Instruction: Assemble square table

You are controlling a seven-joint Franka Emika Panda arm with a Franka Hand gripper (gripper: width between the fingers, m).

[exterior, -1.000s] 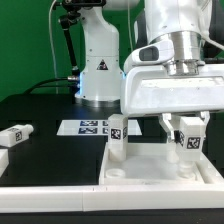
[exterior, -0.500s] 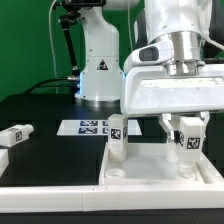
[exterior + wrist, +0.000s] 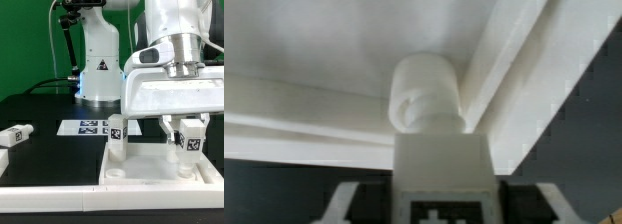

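Observation:
The white square panel [image 3: 150, 168] lies at the front on the exterior view's right. One leg post [image 3: 117, 136] stands upright at its far left corner. My gripper [image 3: 186, 140] is over the panel's right side, shut on a second tagged leg post [image 3: 187, 146] that stands upright on the panel. In the wrist view this leg post [image 3: 438, 130] sits between my fingers [image 3: 356, 200], its end against a corner of the panel [image 3: 331, 90]. A third leg post [image 3: 16, 133] lies loose on the black table at the left.
The marker board [image 3: 88, 127] lies flat behind the panel. The arm's white base [image 3: 98, 72] stands at the back. A long white border bar [image 3: 50, 186] runs along the front edge, and another white piece [image 3: 3, 158] sits at the far left.

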